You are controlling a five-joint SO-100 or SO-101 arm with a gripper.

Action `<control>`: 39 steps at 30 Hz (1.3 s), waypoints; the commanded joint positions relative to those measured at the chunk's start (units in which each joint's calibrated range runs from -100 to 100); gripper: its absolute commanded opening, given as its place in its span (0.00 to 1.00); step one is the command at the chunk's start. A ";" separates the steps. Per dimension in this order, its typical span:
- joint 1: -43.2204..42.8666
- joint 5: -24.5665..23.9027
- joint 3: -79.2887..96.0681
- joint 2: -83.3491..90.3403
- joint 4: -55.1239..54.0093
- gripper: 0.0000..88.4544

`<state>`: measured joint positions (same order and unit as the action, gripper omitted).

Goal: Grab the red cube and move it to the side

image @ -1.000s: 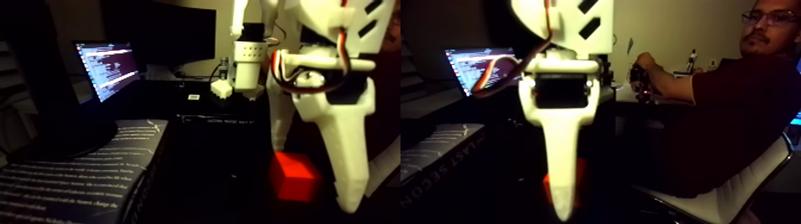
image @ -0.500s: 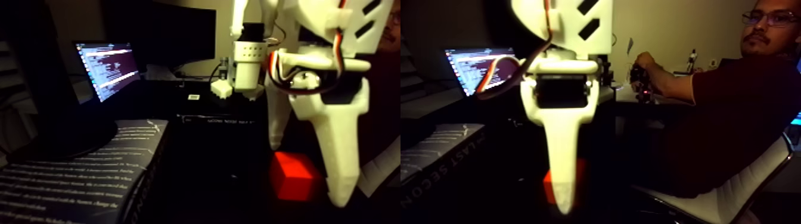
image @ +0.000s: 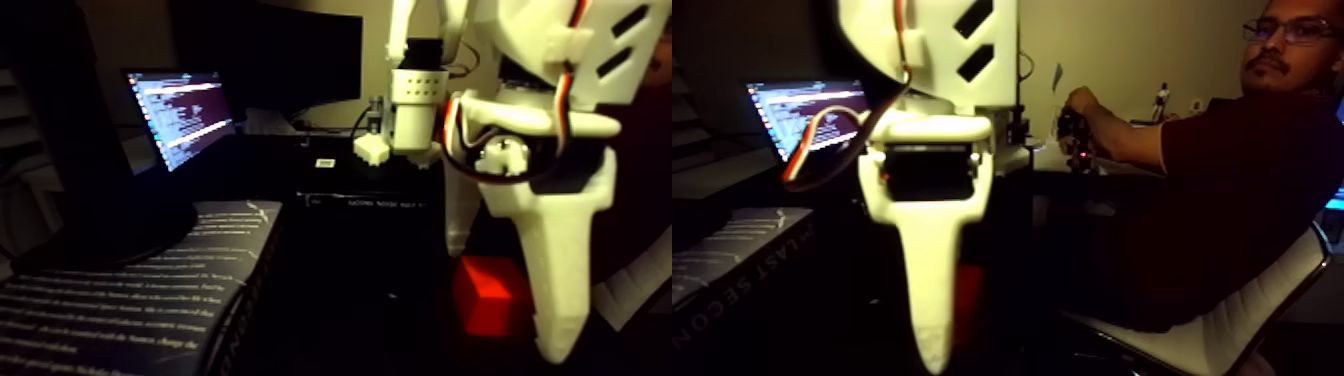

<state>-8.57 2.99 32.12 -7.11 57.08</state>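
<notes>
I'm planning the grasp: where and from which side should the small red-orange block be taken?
Grip the small red-orange block across two opposite flat side faces, coming down from above. Its faces look plain and square and it sits flat on the dark table, so no side looks better. The white gripper already straddles it.

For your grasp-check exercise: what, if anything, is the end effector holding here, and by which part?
It cannot be told. One white finger covers the side of the red cube, the other hangs behind it, and no contact shows.

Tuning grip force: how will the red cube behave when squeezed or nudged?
The red cube looks rigid with flat faces, so it should slide rather than roll. Its smooth, plain sides may slip between the gripper fingers. Probably light.
</notes>
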 commanded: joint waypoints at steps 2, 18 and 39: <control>-0.50 -0.37 -1.78 0.22 0.35 0.45; -2.50 -2.15 -1.96 0.22 0.52 0.45; -2.09 -8.20 -2.15 0.22 0.44 0.45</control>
<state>-10.81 -5.03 31.94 -7.11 57.49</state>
